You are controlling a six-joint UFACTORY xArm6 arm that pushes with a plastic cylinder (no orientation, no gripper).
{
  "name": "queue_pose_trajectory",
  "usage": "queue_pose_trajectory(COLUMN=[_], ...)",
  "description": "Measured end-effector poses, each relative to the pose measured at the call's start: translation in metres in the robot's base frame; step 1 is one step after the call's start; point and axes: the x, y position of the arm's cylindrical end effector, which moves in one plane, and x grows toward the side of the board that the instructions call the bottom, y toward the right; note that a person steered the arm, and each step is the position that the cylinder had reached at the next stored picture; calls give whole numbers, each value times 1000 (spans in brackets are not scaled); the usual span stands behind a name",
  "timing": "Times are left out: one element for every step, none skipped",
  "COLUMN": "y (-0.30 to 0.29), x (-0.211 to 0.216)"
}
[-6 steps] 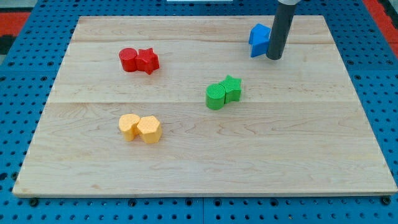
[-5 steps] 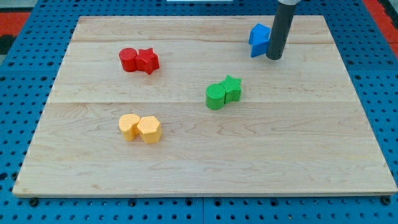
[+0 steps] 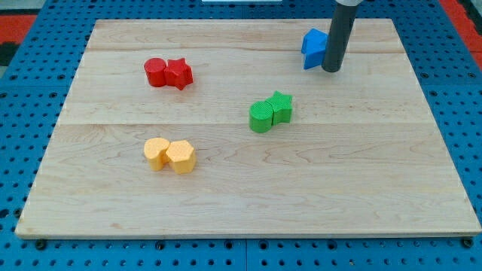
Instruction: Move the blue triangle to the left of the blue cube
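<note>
A blue cluster sits near the view's top right on the wooden board. It seems to be two blue blocks pressed together, a blocky piece above and a wedge-like piece below; I cannot tell cube from triangle for certain. My dark rod stands upright against the cluster's right side and hides its right edge. My tip rests on the board just right of and slightly below the blue cluster, touching or nearly touching it.
A red cylinder and a red star touch at upper left. A green cylinder and a green star touch at centre. Two yellow blocks, one a hexagon, touch at lower left.
</note>
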Motion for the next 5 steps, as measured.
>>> queue_pose_trajectory(y=[0,-1,-1,-8,-43], x=[0,-7,-20,-23,-24])
